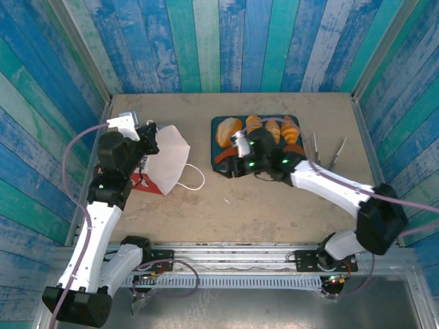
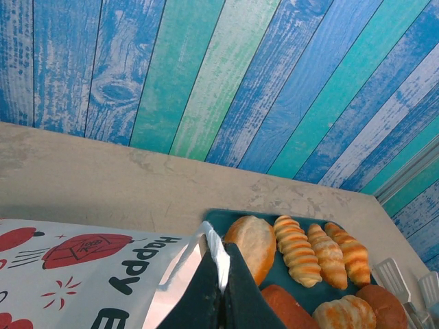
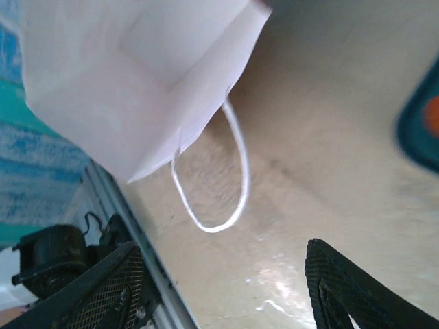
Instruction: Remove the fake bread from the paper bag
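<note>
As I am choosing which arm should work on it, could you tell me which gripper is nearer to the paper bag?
Left. The left gripper is shut on the paper bag; the right gripper hangs open at the tray, apart from the bag.

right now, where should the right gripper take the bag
Probably the bag's white cord loop, approached from the tray side. That loop seems to hang clear of the table facing the right gripper.
</note>
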`<state>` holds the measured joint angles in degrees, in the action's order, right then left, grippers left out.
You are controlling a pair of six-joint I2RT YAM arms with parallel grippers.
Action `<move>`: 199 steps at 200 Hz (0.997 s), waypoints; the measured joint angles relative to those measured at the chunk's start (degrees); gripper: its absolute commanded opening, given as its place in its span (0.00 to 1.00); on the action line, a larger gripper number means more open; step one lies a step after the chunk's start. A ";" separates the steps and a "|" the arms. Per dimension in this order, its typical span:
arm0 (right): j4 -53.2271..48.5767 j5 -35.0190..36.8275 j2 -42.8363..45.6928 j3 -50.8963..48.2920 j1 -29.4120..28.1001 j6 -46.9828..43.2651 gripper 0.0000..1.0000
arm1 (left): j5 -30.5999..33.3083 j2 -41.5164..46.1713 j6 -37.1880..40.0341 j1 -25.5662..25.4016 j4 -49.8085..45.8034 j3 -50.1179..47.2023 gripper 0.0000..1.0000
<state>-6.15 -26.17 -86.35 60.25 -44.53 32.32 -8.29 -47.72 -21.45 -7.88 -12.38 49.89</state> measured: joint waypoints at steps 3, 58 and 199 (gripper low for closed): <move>0.39 0.09 -0.85 0.11 -0.59 0.37 0.66 | 0.00 0.00 -0.02 0.00 0.00 0.00 0.00; 7.26 -0.33 -11.17 0.94 -5.03 6.67 0.55 | -0.31 0.00 -0.20 0.00 0.00 0.00 0.00; 0.76 -0.79 -14.36 18.08 1.22 -0.39 0.01 | -0.15 -6.91 -0.94 0.00 1.44 6.64 0.01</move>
<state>-5.39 -26.96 -100.71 78.32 -43.31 31.92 -8.45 -54.63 -22.39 -7.88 -10.94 56.53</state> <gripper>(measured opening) 0.044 0.045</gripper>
